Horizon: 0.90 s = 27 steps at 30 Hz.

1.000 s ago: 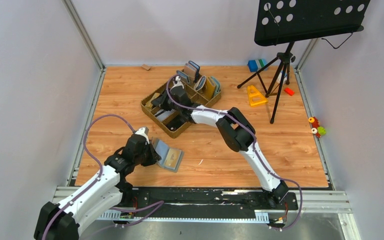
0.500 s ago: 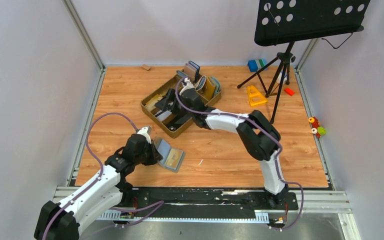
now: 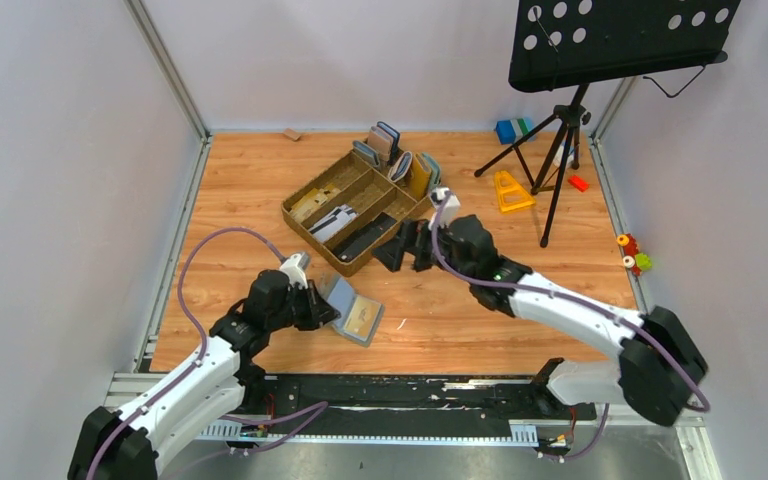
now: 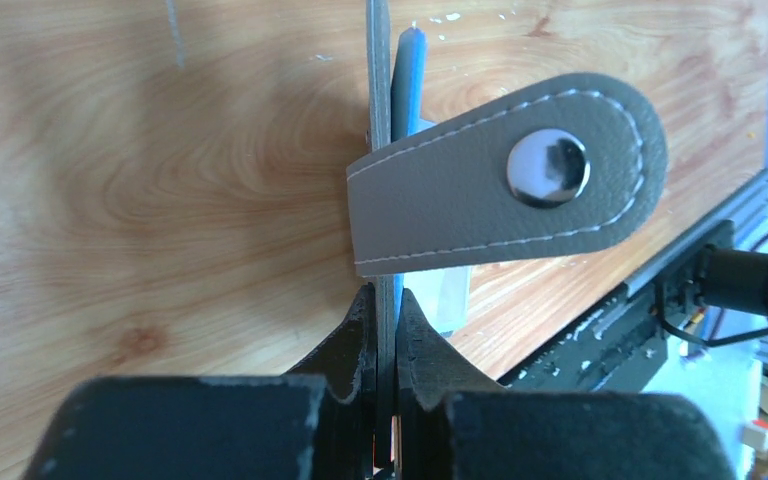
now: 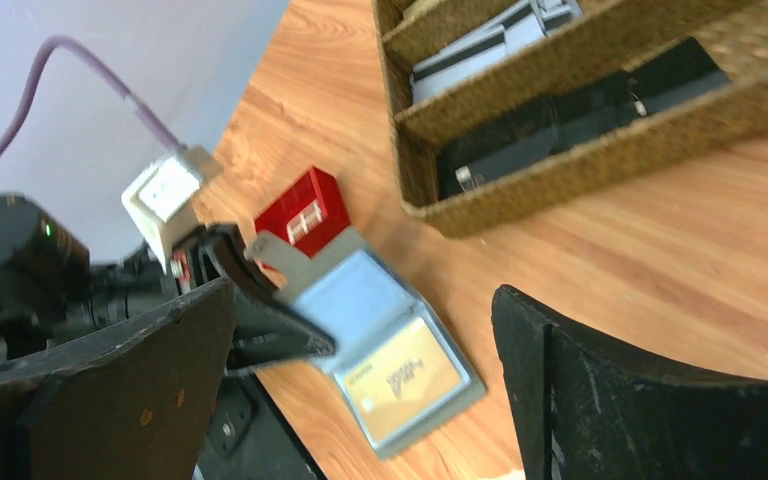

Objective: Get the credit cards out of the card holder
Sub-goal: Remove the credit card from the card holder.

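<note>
The card holder [image 3: 357,314] lies open on the wood near the table's front. Its light blue inside faces are up, and a gold credit card [image 5: 401,374] sits in its right-hand slot. My left gripper [image 3: 322,305] is shut on the holder's left flap. In the left wrist view the grey flap edge [image 4: 381,150] is pinched between the jaws [image 4: 385,300], and the snap strap [image 4: 500,195] sticks out to the right. My right gripper [image 3: 401,247] hangs open and empty between the tray and the holder. In its own wrist view, its jaws [image 5: 365,300] frame the holder [image 5: 360,300].
A brown woven compartment tray [image 3: 303,206] behind the holder has flat grey and black cards [image 3: 340,222] in it. Upright wallets [image 3: 402,160] stand at its far end. A music stand tripod [image 3: 560,125], a yellow triangle [image 3: 510,190] and small blocks [image 3: 511,130] are at the back right.
My right arm drew back out of the tray toward the near right and its jaws opened wide. The left gripper and the holder shifted slightly right.
</note>
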Tool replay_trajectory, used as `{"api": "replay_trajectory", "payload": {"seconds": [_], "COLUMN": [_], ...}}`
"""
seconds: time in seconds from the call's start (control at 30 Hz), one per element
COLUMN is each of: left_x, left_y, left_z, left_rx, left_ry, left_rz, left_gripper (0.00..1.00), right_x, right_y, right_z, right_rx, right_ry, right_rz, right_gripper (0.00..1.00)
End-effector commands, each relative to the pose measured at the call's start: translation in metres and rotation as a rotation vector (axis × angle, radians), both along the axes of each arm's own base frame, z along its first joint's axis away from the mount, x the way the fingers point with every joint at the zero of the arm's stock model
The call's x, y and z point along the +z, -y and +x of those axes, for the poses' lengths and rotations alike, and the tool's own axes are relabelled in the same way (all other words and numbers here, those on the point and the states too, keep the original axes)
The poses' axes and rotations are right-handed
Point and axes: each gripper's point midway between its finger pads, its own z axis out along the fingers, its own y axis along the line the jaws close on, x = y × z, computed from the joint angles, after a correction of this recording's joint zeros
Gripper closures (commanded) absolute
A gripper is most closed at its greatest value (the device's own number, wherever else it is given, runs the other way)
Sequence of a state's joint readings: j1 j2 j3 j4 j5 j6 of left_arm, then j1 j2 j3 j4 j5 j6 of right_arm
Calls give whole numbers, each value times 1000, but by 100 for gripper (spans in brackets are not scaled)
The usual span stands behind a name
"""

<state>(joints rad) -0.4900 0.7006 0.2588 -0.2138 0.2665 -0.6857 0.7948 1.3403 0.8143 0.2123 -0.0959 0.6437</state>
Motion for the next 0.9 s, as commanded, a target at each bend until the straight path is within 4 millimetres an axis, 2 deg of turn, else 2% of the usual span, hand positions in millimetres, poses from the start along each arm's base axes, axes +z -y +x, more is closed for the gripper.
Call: {"api": "replay_trajectory", "payload": {"seconds": [0.0,0.07,0.23,0.37,0.5,0.73,0.87], "left_x": [24,28,60,89,110,136,148], "left_y": [25,29,44,58,67,70,72], "left_z": [1,0,5,9,13,17,14], "left_rx": [-47,-45,-64,-85,-90,-67,-82], "left_ry": [35,14,58,109,129,164,176], "left_rz": [-184,-221,-321,-405,-498,-623,-680], "left_gripper": [100,100,100,100,100,100,100], "right_x": [-19,-30,-44,-51,-55,-43,-39], "right_y": [38,47,66,68,66,58,56], "right_z": [-29,-46,-77,-92,-97,-104,-101], "right_rx": [45,93,146,197,219,230,205], "right_ry": [72,97,78,29,-22,-85,-125], "right_rz": [-91,-97,-46,3,47,200,243], "right_gripper": [1,2,2,2,1,0,0]}}
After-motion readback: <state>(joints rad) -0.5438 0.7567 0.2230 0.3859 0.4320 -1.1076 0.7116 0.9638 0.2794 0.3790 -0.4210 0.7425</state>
